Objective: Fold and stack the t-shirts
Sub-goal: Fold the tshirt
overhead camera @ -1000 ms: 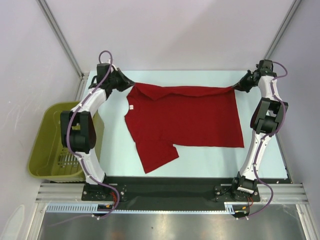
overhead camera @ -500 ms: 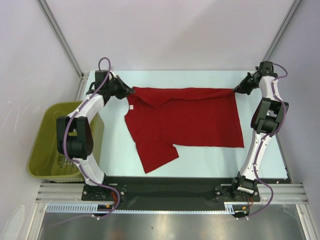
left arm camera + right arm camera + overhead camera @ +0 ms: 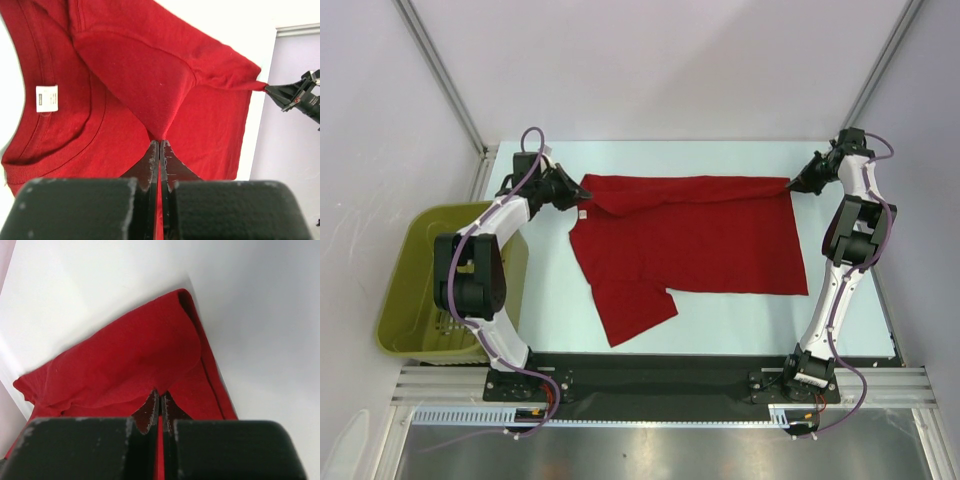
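The left tool [image 3: 580, 191] sits in the upper left of the overhead view, its jaws pressed together on a pinch of the t-shirt [image 3: 690, 235] at the far edge, close to the collar. In its own wrist view the two fingers [image 3: 147, 165] meet on a raised peak of red cloth. The right tool [image 3: 790, 184], in the upper right, is likewise clamped on the t-shirt, at a far corner drawn out into a thin point. Its wrist view shows the cloth bunched right at the closed tips.

Between the two tools the far edge of the t-shirt runs almost straight across the upper part of the frame, with a strip of cloth folded over along it. The rest lies flat on the desk [image 3: 550, 290], filling the middle, with one sleeve reaching toward the lower left of centre. A small white label [image 3: 582, 212] shows just below the left tool.

The desk is pale bluish-white, with a black strip [image 3: 660, 368] along its bottom edge where the arm bases are bolted. An olive-green basket [image 3: 410, 290] stands at the left edge of the frame, beside the desk. Pale walls [image 3: 650, 60] close in the space, and a slanted metal post [image 3: 440, 70] shows at the upper left.
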Robot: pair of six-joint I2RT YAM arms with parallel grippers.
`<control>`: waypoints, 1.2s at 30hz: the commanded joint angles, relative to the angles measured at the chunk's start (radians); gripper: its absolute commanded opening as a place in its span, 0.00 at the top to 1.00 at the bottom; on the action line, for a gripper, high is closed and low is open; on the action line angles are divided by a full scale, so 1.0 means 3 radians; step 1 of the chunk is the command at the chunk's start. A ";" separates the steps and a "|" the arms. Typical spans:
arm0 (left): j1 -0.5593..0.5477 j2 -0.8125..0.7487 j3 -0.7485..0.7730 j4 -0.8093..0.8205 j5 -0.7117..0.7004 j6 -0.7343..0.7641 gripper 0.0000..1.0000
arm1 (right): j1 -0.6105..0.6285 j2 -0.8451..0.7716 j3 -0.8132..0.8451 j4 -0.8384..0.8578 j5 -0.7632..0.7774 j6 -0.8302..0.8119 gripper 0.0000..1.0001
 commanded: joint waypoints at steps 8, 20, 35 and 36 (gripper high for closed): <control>0.0013 -0.0094 -0.0032 0.0080 0.0114 -0.0038 1.00 | -0.0018 0.0046 0.0096 -0.0146 0.0171 -0.0132 0.98; 0.0013 -0.0088 -0.0048 0.0039 0.0109 0.0013 1.00 | 0.0013 -0.0087 -0.0190 -0.0162 0.0370 -0.0163 1.00; 0.0008 0.0050 0.0192 0.0039 0.0160 0.0100 1.00 | 0.0273 -0.0638 -0.0455 0.0249 0.0912 -0.0255 0.62; 0.0008 0.0095 0.0213 0.0110 0.0175 0.0106 1.00 | 0.0340 -0.0771 -0.0573 0.0425 0.0887 -0.0209 0.59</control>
